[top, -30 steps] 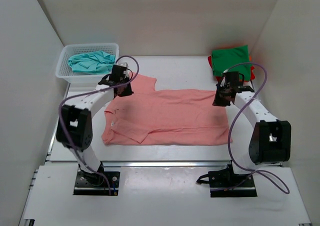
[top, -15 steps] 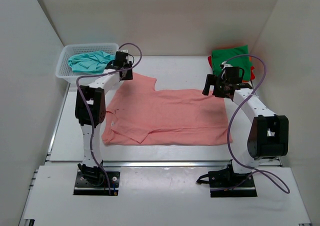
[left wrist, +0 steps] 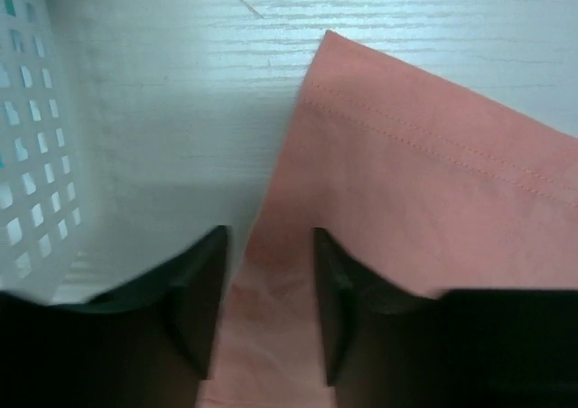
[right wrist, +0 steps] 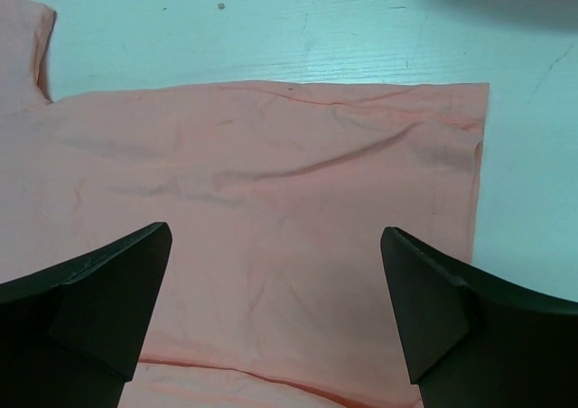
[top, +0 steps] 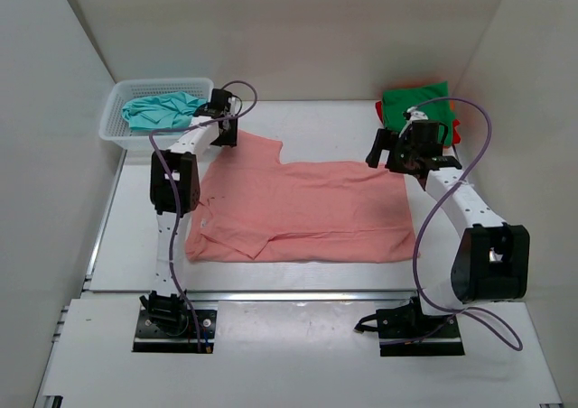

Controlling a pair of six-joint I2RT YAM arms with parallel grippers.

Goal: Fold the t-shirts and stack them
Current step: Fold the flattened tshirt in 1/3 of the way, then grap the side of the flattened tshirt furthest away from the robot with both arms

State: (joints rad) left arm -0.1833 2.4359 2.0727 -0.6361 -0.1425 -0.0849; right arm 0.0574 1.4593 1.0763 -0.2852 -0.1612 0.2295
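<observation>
While the salmon pink t-shirt (top: 298, 209) lies spread flat across the middle of the table (top: 334, 124), both arms reach to its far edge, so this reads as the start of a fold on this shirt: lining up a two-point pinch. The left gripper (top: 226, 130) is at the far left sleeve, just beside the white mesh basket (top: 113, 128). In the left wrist view its fingers (left wrist: 206, 291) are parted a little, straddling the sleeve's side edge with cloth showing flat between them, so nothing is gripped yet. The right gripper (top: 395, 151) hovers over the far right part of the shirt. In the right wrist view its jaws are spread wide and empty, and the hem corner sits ahead and to the right of them. A teal t-shirt (top: 163, 110) is bunched in the basket, unfolded. A folded green t-shirt (top: 415, 106) sits on a red t-shirt (top: 459, 130) at the far right corner, so the stack is started. Judged next: both grippers drop onto the far edge and close on one layer each, the right one first shifting toward the corner, then lift together and carry the edge toward the near side evenly, else the cloth skews or bunches
</observation>
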